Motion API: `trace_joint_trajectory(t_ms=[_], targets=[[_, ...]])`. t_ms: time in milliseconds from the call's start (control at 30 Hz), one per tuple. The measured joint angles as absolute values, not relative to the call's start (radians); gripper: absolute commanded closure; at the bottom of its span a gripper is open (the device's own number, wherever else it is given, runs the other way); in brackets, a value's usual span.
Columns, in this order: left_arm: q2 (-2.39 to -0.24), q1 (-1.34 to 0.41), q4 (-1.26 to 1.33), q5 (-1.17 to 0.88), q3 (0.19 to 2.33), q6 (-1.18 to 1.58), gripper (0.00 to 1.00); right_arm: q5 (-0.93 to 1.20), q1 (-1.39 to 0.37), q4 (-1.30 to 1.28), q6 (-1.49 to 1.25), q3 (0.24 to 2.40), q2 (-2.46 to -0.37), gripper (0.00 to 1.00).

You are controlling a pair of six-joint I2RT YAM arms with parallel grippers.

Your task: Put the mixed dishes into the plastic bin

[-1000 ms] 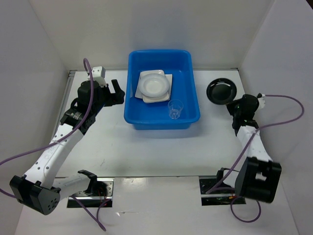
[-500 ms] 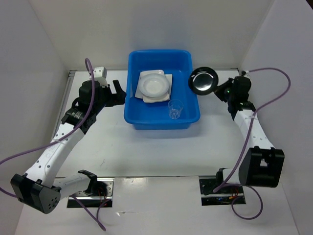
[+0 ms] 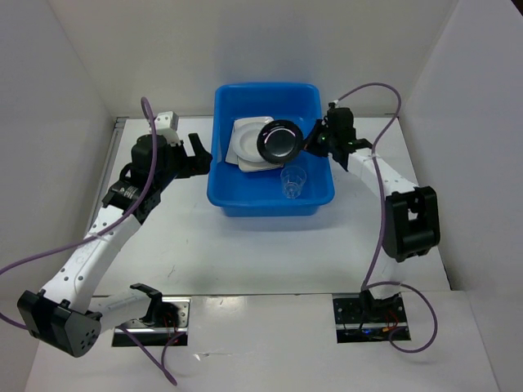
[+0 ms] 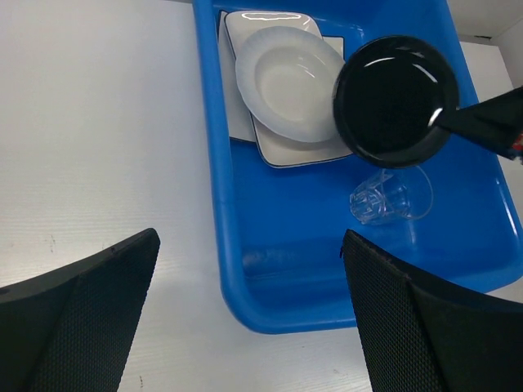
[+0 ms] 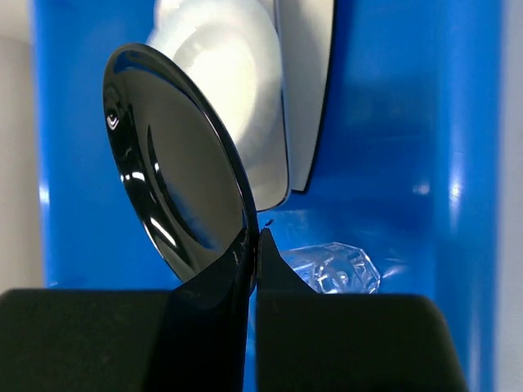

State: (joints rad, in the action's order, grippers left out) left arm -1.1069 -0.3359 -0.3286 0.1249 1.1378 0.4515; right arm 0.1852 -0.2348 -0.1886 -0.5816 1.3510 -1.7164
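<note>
Small black round plate (image 3: 279,140) edge-on in closed right gripper (image 3: 309,140) (above plastic bin (image 3: 270,206))

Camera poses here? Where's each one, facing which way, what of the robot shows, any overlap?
Top external: above and behind the bases, looking down on the table; both arms show, flanking the blue bin.
Left wrist: on the left arm, looking down at the bin's left wall; the open left end effector frames the bottom corners.
Right wrist: looks along the right end effector, shut on the rim of the black plate over the bin.
Shared: all three show the plate, clear cup and white dishes.
</note>
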Motion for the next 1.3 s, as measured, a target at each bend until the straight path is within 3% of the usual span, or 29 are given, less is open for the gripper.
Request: trace_joint_trajectory(t_ms=[767, 1033, 1233, 1300], targets=[[-1.088, -0.336, -0.330, 0.125, 1.112, 0.452, 0.00, 0.137, -0.298, -0.247, -0.583, 1.763, -2.173, 0.97], [-1.088, -0.336, -0.337, 0.126, 1.111, 0.452, 0.00, 0.140, -0.318, -0.270, -0.577, 1.827, -2.214, 0.82], [-1.088, -0.336, -0.337, 0.126, 1.112, 0.452, 0.00, 0.144, -0.323, -0.286, -0.569, 1.829, -2.229, 0.80], [-1.088, -0.336, -0.337, 0.126, 1.111, 0.452, 0.00, 0.147, -0.323, -0.292, -0.566, 1.829, -2.230, 0.70]])
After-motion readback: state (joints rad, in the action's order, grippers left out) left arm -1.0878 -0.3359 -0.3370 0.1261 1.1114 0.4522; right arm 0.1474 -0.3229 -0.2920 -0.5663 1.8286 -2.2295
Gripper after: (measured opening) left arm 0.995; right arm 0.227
